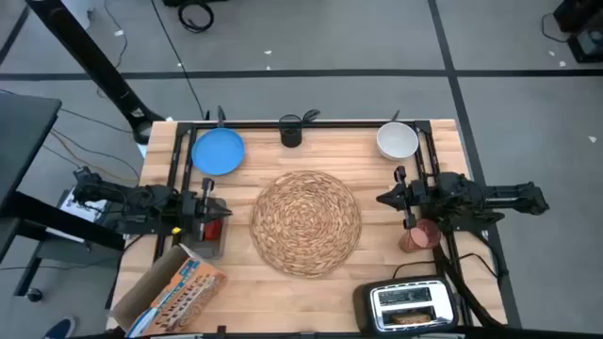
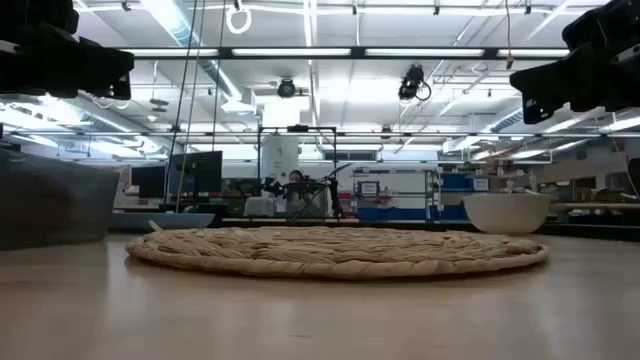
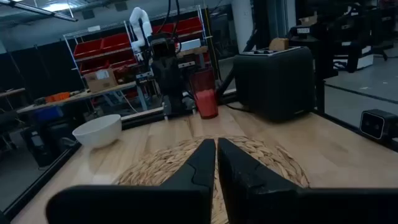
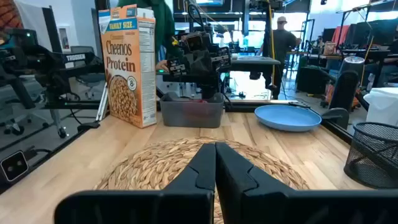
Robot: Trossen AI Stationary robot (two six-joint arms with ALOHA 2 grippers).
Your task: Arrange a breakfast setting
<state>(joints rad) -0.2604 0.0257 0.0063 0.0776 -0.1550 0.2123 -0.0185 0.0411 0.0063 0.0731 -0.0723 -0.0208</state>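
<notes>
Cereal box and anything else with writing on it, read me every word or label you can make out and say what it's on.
"FAMILY SIZE": yellow banner at the top of the cereal box.
"Cheerios Protein": front of the same box.
A round seal lower on the box front: too small to read.
White labels on the far arm behind the grey bin: too blurred to read.
Nothing readable on the toaster, blue plate or white bowl.

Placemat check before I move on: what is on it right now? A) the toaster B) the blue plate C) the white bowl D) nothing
D: the high view shows the woven placemat bare, with the blue plate and white bowl apart from it at the table's far edge and the toaster at the near edge.
</notes>
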